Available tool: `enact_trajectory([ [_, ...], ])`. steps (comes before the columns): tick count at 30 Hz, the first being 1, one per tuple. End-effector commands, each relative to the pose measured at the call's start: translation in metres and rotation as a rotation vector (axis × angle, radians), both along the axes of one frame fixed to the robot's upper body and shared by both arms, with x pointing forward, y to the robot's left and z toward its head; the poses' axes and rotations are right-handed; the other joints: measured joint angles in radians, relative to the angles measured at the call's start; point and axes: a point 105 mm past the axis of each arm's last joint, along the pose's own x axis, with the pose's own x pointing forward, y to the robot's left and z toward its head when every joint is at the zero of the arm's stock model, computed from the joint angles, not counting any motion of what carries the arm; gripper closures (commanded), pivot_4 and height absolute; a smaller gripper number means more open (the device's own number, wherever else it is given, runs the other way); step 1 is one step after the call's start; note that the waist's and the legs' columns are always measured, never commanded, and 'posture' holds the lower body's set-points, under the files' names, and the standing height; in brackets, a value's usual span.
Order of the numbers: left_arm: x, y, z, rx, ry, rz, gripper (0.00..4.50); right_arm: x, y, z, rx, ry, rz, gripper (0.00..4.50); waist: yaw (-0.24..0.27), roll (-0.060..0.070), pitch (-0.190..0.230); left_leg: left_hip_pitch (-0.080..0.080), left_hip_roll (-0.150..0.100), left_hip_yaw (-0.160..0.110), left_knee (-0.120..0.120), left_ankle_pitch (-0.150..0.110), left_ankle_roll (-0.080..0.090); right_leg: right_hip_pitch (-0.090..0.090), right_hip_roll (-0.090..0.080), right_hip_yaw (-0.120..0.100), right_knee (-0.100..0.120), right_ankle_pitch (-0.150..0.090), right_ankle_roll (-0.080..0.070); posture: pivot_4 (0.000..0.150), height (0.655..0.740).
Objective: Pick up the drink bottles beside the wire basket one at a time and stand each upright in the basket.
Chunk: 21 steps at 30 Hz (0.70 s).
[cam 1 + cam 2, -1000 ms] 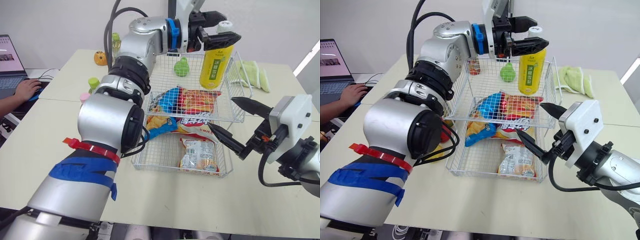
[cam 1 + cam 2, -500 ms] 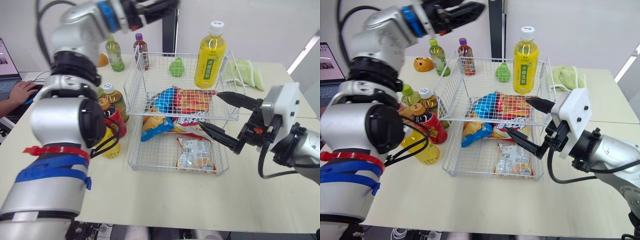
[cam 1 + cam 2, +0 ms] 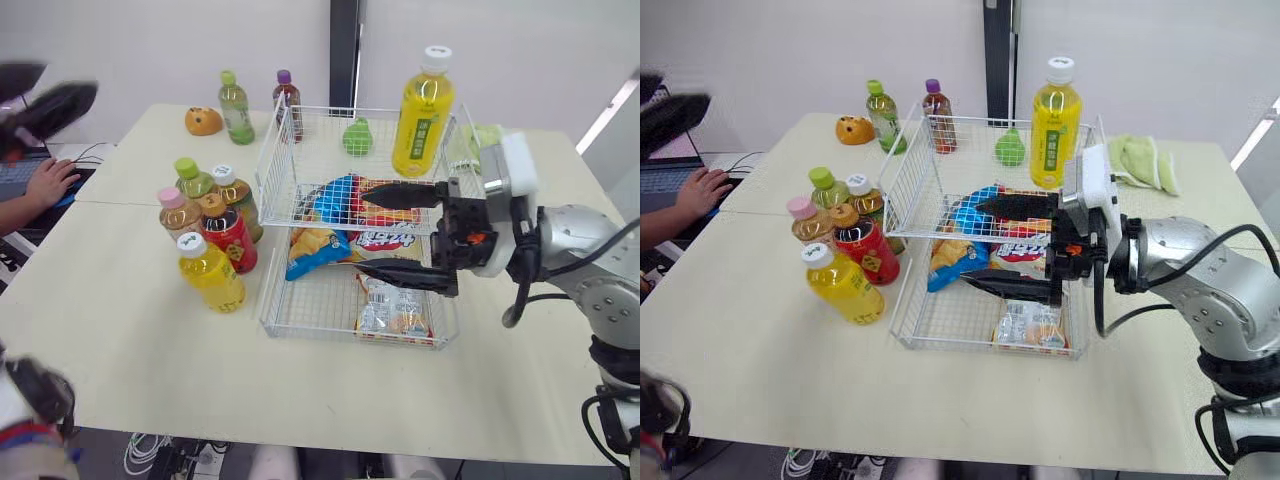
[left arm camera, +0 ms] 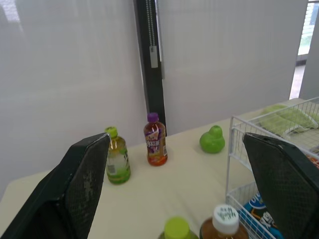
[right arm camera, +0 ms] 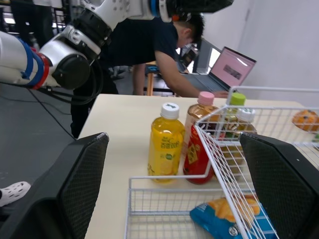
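Observation:
A yellow drink bottle [image 3: 422, 112] stands upright in the back right corner of the wire basket [image 3: 270, 160]. Left of the basket several bottles stand in a cluster: a yellow one [image 3: 210, 272], a red one [image 3: 228, 235], and others with green, white and pink caps. A green bottle [image 3: 235, 107] and a purple-capped bottle [image 3: 287, 100] stand farther back. My right gripper [image 3: 360, 232] is open, its fingers pointing left over the basket's snack bags. My left gripper [image 3: 40, 100] is up at the far left, open and holding nothing.
Snack bags [image 3: 375, 200] lie in the basket. A green pear-shaped toy [image 3: 356, 137] sits at the basket's far side, an orange toy [image 3: 203, 120] farther left. A green cloth [image 3: 1145, 160] lies at the back right. A person's hand [image 3: 45, 182] rests by a laptop at left.
My left gripper let go of the yellow bottle, which now stands in the basket, and swung away to the far left. My right gripper moved left over the basket.

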Motion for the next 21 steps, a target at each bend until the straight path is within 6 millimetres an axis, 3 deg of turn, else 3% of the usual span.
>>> enact_trajectory([
  [1,-0.048,0.01,-0.009,-0.046,-0.052,0.074,0.08,0.0,0.003,0.009,0.008,-0.047,0.051,0.0,-0.001,0.0,0.0,0.001,0.0,0.0,0.0,0.0,0.0,0.001,0.0,0.0,0.0,0.0,0.0,0.15,0.74],
  [4,-0.091,0.029,-0.061,-0.156,0.017,0.224,0.08,0.004,0.008,0.008,-0.001,-0.059,0.082,0.0,-0.007,-0.001,-0.001,0.005,0.0,0.001,-0.001,0.0,0.0,0.004,-0.001,0.001,0.001,0.0,-0.001,0.15,0.74],
  [8,-0.137,0.03,-0.103,-0.206,0.094,0.348,0.08,0.007,0.01,0.011,0.007,-0.062,0.098,0.0,-0.006,-0.007,-0.004,0.005,0.001,0.0,-0.002,0.0,0.0,0.003,0.0,0.0,0.002,-0.001,-0.002,0.15,0.74],
  [11,-0.155,0.021,-0.118,-0.217,0.147,0.377,0.08,0.009,0.011,0.011,0.011,-0.065,0.104,0.0,-0.002,-0.009,-0.006,0.006,0.0,0.0,-0.002,-0.001,0.002,0.004,-0.001,0.0,0.001,-0.001,-0.002,0.15,0.74],
  [14,-0.156,0.012,-0.121,-0.218,0.154,0.373,0.08,0.009,0.013,0.011,0.012,-0.069,0.112,0.0,0.008,-0.009,-0.007,0.006,0.0,-0.002,-0.002,-0.003,0.004,0.006,-0.001,-0.001,0.002,0.0,-0.003,0.15,0.74],
  [21,-0.093,0.006,-0.102,-0.165,0.077,0.304,0.08,0.009,0.014,0.01,0.023,-0.077,0.072,0.0,0.01,-0.007,-0.007,0.02,0.0,-0.003,-0.003,-0.002,0.005,0.019,-0.001,-0.002,0.001,-0.001,-0.006,0.15,0.74],
])
